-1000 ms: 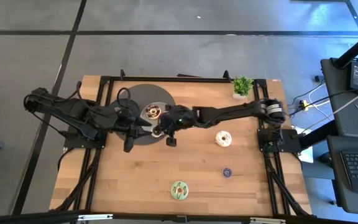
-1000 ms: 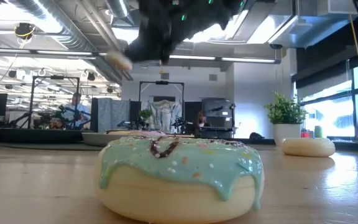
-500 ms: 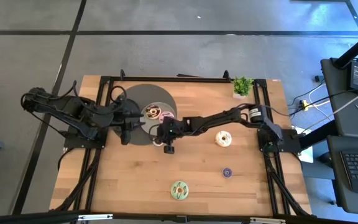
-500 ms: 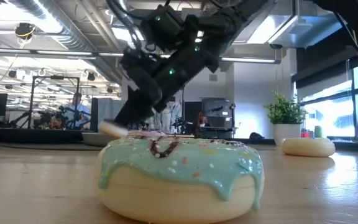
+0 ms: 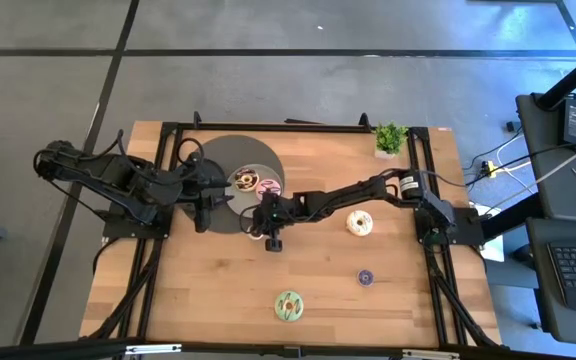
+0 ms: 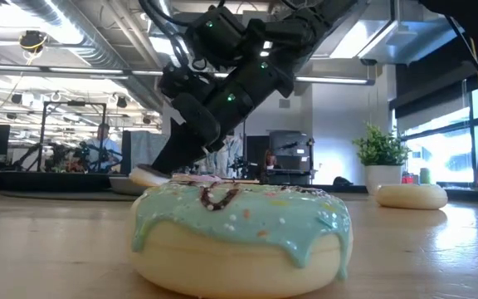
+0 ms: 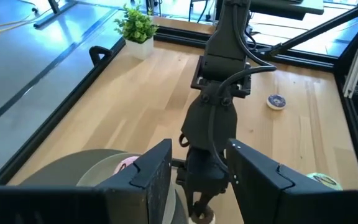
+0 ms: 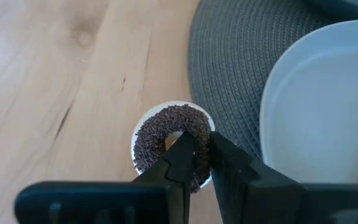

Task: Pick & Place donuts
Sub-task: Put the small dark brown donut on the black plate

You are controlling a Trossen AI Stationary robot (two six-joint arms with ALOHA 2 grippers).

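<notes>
My right gripper (image 5: 256, 220) reaches in from the right and is shut on a chocolate-sprinkled donut (image 8: 169, 142) at the near right edge of the dark round disc (image 5: 218, 160). A grey plate (image 8: 322, 93) on the disc carries a chocolate donut (image 5: 243, 181) and a pink one (image 5: 268, 186). A white donut (image 5: 359, 223), a tiny purple one (image 5: 365, 277) and a green-iced one (image 5: 288, 306) lie flat on the wood. My left gripper (image 7: 197, 186) waits open over the disc's left part, nothing between its fingers. My right gripper has one finger (image 8: 182, 158) in the donut's hole and the other (image 8: 225, 165) outside, with the ring's far side between them. The fingers slant down from the table's right. The donut sits low at the table (image 6: 148, 176), on the wood beside the disc's rim.
A small potted plant (image 5: 390, 138) stands at the far right corner. Black frame rails run along the table's left and right sides. Bare wood lies between the disc and the near edge, around the green donut.
My right gripper has come down from well above the table with the chocolate-sprinkled donut, ending low at the disc's near right edge. The donut has gone from hanging high to table level. My left gripper has moved a little toward the table's far side.
</notes>
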